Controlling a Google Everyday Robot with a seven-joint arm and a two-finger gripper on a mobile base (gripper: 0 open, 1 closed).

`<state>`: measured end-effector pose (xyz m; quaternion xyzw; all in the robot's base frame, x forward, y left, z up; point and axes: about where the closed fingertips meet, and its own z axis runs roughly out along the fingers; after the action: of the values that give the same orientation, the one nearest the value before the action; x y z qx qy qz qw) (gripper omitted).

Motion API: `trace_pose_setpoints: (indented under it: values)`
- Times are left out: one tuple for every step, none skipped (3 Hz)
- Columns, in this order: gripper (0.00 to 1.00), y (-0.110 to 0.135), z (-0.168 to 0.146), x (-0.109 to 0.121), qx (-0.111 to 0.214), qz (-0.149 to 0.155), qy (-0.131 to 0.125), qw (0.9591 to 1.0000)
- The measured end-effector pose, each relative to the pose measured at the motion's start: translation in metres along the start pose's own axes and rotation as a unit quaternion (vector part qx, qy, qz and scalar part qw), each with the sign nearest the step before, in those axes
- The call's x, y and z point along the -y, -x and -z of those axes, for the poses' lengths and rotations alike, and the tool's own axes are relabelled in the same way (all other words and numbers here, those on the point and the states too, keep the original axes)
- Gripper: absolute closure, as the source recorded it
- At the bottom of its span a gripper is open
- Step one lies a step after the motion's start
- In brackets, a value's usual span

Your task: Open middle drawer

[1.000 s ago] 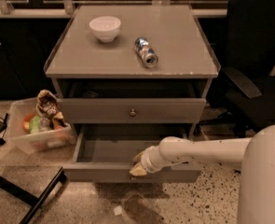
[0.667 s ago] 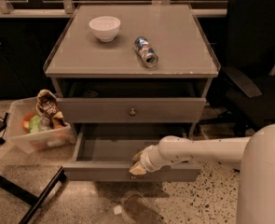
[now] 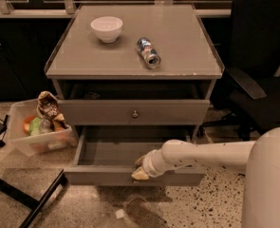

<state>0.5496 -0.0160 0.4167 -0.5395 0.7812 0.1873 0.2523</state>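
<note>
The middle drawer (image 3: 101, 176) is the lower grey drawer in view. It stands pulled out towards me and shows its plain grey inside (image 3: 111, 153). Its knob is hidden. My gripper (image 3: 139, 171), at the end of my white arm (image 3: 201, 156), sits at the top rim of the drawer's front, just right of centre, touching or nearly touching it. Above it is a grey drawer front with a round metal knob (image 3: 135, 113), and a dark gap shows behind that front under the top.
On the cabinet top (image 3: 177, 13) are a white bowl (image 3: 106, 28) and a drink can (image 3: 148, 52) lying on its side. A clear bin of snacks (image 3: 40, 137) stands on the floor at the left. A black chair (image 3: 263, 80) is at the right, and a black stand's legs (image 3: 25, 198) are at the lower left.
</note>
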Motion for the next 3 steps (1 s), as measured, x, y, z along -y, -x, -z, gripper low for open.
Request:
trace_pose_setpoints:
  values:
    - [0.12,-0.011,0.012,-0.018,-0.001,-0.015,0.001,0.9999]
    - [0.00,-0.021,0.023,-0.039,-0.010,-0.023,0.005,0.9997]
    - [0.00,-0.032,0.029,-0.055,-0.028,-0.030,0.022,0.9989]
